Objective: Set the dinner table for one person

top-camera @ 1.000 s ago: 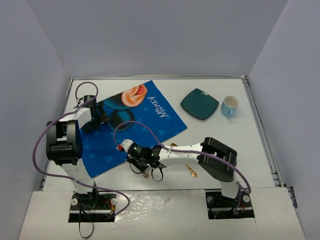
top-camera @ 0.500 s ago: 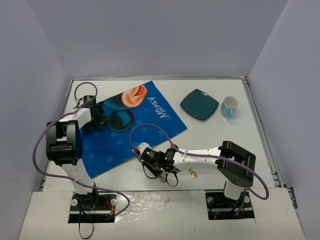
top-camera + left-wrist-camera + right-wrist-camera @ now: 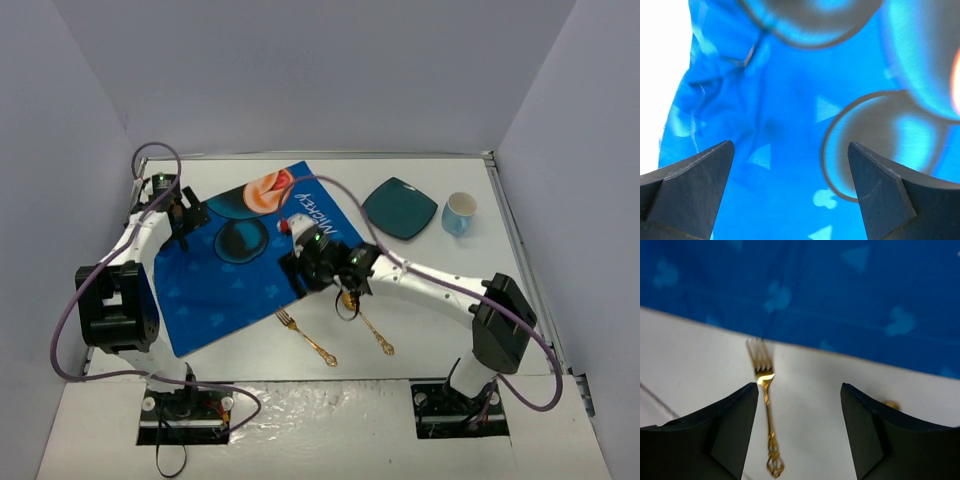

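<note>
The dinner table [image 3: 440, 290] is a white top carrying a blue Mickey-print placemat [image 3: 240, 275]. A gold fork [image 3: 306, 338] lies on the table just off the mat's near edge, and a gold spoon [image 3: 369, 328] lies to its right. My right gripper [image 3: 300, 272] hovers open over that mat edge. In the right wrist view the fork [image 3: 766, 410] lies free below the right gripper [image 3: 799, 390], near its left finger. My left gripper [image 3: 188, 215] hangs open over the mat's far left part; the left gripper [image 3: 791, 146] holds nothing above the placemat [image 3: 790, 100].
A teal square plate [image 3: 400, 208] and a light blue cup [image 3: 460, 213] stand at the back right of the table. Grey walls close in the table on three sides. Purple cables loop off both arms above the mat.
My right gripper has opened and let go of the fork, then risen away toward the placemat. The fork now lies on the table. My left gripper has shifted farther back over the mat.
</note>
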`<state>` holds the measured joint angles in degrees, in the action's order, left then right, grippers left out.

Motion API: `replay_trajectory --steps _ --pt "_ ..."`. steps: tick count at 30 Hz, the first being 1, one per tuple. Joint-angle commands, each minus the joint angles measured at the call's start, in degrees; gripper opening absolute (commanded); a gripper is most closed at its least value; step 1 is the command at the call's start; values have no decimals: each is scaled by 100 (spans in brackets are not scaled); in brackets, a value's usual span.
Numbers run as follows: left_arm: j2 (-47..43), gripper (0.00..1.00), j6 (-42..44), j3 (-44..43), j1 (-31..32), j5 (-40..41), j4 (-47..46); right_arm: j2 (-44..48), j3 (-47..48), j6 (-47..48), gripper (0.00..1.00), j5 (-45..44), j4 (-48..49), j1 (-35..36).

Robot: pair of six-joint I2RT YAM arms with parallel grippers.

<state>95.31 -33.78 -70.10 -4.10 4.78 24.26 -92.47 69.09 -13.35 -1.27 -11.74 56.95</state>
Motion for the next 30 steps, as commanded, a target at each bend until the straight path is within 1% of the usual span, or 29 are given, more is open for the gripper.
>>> replay_trajectory --steps 1,6,9,11,16,18,19,25,28,30 --pt "-395 95 259 -363 -47 51 -85 -323 778 340 62 -79 -14 -1181" --pt "-278 95 442 -222 -55 -186 -515 -1427 1447 138 55 -56 6 -1965" --pt "-113 94 425 -157 -55 -366 -738 -1858 1622 52 52 -8 99 -2147" --pt "-11 91 483 -152 -63 -390 -872 -2051 1592 -32 49 55 223 -2251" --pt "326 83 661 -215 -77 -448 -1247 -2246 1226 -180 43 364 611 -2523" --pt "520 79 699 -329 -105 -519 -1395 -2330 1101 -196 39 414 748 -2576" --pt "644 77 706 -398 -125 -677 -1458 -2372 1072 -203 36 435 770 -2584" --pt "1236 75 798 -736 -262 -703 -1403 -2438 776 -230 31 453 957 -2678" --pt "1460 75 912 -898 -428 -534 -1316 -2434 637 -237 30 445 1023 -2715" --pt "1529 75 947 -983 -595 -248 -1255 -2415 564 -257 30 470 1052 -2744"
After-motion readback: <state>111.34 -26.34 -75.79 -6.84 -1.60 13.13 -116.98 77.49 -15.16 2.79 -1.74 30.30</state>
